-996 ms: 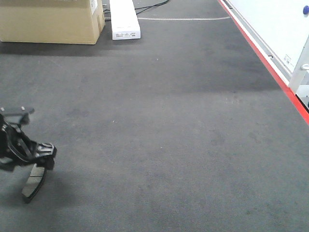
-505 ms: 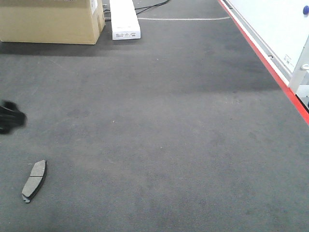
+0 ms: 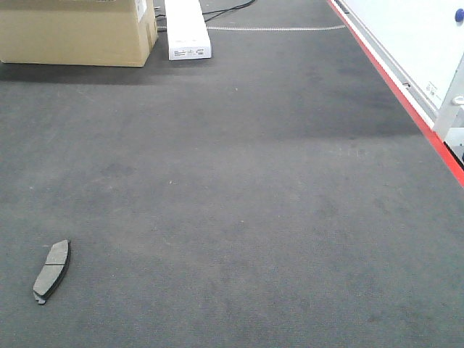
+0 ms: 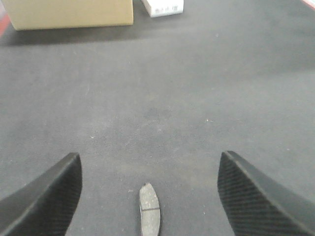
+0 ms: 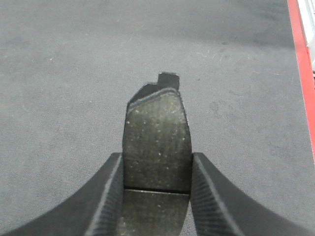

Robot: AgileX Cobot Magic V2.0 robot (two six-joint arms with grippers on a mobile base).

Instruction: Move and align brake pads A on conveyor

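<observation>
Brown cardboard box [image 3: 72,32] and a long white carton [image 3: 187,29] stand far off on the dark grey textured conveyor belt [image 3: 254,181], which has a red strip [image 3: 406,101] along its right edge. One grey grooved brake pad [image 3: 52,270] lies flat near the left, well apart from them. The left gripper [image 4: 148,162] hangs over it with jaws spread wide. The right gripper [image 5: 156,157] clamps a second grey brake pad [image 5: 156,123].
</observation>
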